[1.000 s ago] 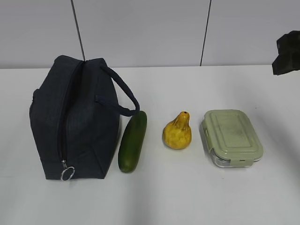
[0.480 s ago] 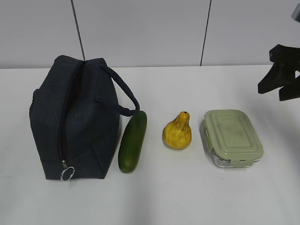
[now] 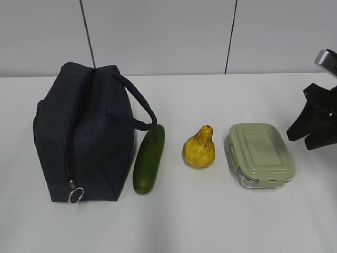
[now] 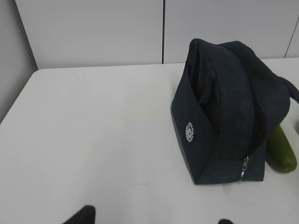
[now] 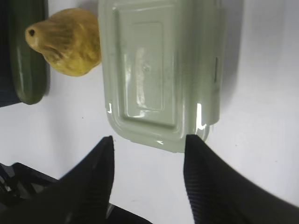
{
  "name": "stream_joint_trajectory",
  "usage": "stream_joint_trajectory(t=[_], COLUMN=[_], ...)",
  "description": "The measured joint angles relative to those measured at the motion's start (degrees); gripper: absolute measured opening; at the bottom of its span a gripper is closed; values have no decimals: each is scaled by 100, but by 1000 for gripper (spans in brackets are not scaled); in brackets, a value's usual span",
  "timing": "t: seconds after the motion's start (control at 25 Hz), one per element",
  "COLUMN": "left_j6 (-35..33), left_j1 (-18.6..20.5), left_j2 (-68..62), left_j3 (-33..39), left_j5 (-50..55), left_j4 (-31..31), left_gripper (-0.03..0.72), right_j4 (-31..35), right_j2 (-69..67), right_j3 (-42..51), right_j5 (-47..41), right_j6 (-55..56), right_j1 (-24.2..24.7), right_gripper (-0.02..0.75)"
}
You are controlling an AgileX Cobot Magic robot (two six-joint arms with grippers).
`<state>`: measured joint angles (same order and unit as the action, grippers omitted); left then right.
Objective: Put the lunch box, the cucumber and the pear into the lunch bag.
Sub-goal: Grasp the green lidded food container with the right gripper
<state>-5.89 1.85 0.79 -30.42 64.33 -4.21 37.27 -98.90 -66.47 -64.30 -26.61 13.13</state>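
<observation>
The navy lunch bag (image 3: pixel 84 134) stands at the left with its zipper open and ring pull at the front. The dark green cucumber (image 3: pixel 149 158) lies beside it, then the yellow pear (image 3: pixel 199 148), then the lunch box (image 3: pixel 259 154) with its sage-green lid. My right gripper (image 3: pixel 309 138) is open just right of the lunch box; in the right wrist view it (image 5: pixel 148 140) hovers at the box's near end (image 5: pixel 156 70), touching nothing. My left gripper (image 4: pixel 152 219) is open, well left of the bag (image 4: pixel 229 107), with only its fingertips showing. It is outside the exterior view.
Everything sits on a white table (image 3: pixel 210 221) against a grey panelled wall. In the left wrist view the table's left edge (image 4: pixel 18 100) shows, with bare tabletop between it and the bag. The bag's looped handle (image 3: pixel 138 105) arches over the cucumber.
My right gripper has come down and slightly leftwards from the upper right edge to a spot beside the lunch box. The objects have not moved.
</observation>
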Motion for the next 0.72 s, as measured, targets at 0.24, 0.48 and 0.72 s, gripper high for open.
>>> stream_joint_trajectory(t=[0.24,0.48,0.72], left_j6=[0,0,0], left_j1=[0,0,0], left_j2=[0,0,0], left_j3=[0,0,0], left_j5=[0,0,0], left_j4=[0,0,0], left_gripper=[451,451,451], right_j4=[210,1225,1200], right_j2=[-368,-909,-1179], right_j3=[-11,-257,-425], right_j5=[-77,-332,-332], right_j6=[-108,-809,-1142], right_j1=[356,855,890], right_gripper=[343,307,305])
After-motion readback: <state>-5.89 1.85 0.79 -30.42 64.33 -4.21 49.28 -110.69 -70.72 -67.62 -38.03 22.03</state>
